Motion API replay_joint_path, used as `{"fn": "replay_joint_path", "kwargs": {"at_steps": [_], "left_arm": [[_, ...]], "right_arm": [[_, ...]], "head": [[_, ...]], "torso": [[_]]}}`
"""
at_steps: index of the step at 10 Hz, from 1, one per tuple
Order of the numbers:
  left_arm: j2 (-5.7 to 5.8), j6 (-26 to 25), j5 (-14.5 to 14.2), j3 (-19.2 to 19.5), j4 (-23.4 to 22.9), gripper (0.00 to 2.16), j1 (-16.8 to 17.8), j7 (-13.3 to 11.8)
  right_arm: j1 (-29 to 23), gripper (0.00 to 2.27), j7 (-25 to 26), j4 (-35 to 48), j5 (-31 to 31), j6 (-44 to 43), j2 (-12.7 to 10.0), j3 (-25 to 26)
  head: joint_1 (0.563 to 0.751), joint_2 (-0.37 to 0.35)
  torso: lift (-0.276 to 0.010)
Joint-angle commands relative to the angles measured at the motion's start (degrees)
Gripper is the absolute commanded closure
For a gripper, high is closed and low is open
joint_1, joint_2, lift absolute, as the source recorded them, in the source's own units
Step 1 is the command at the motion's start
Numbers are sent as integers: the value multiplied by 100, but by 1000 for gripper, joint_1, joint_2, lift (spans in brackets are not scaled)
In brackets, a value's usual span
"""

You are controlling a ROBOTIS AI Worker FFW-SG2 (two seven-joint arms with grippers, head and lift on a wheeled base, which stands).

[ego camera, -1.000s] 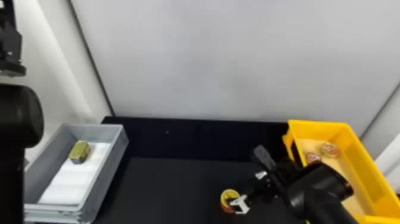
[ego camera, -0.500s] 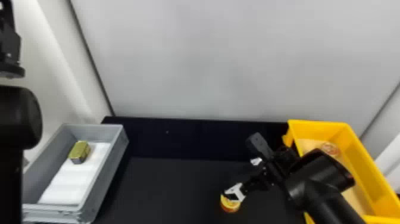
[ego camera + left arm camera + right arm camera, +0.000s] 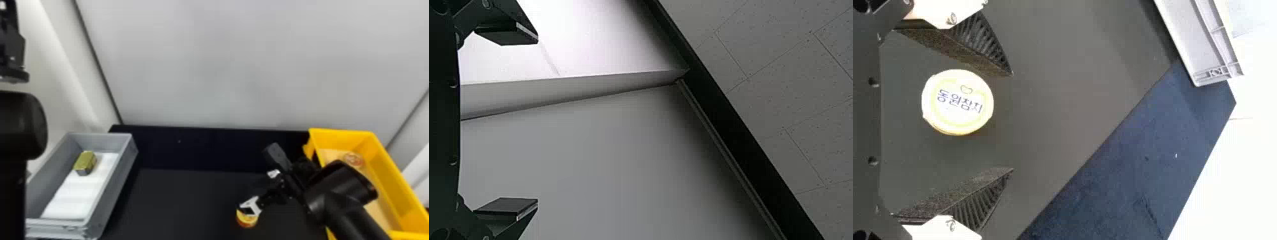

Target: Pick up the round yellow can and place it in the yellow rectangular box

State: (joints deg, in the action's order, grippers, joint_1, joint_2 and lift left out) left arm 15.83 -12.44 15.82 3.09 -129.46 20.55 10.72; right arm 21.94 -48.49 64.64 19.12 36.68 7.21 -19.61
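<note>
Right arm (image 3: 346, 209) shifted slightly left, slanting inward; 2 fingers (image 3: 277, 155) spread above yellow can (image 3: 246, 221).

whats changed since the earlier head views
The right gripper has moved forward and a little left; its open fingers hover above the round yellow can without gripping it. The can, gray box and yellow rectangular box stayed put.

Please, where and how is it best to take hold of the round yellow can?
Probably grip the can by its round side wall, from above, one finger on each side. It stands upright on the black table, flat top up, and the open right gripper is still above it.
</note>
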Motion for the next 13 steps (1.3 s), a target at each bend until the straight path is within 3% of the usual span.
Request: {"fn": "replay_joint_path", "kwargs": {"at_steps": [1, 13], "left_arm": [[0, -4, 0, -1, 0, 127, 2, 0], [8, -13, 0, -18, -9, 127, 19, -8]], "right_arm": [[-6, 117, -14, -4, -39, -1, -18, -97], [-173, 117, 12, -206, -92, -45, -88, -202]], "head": [[663, 54], [663, 54]], "torso": [[-10], [-10]]}}
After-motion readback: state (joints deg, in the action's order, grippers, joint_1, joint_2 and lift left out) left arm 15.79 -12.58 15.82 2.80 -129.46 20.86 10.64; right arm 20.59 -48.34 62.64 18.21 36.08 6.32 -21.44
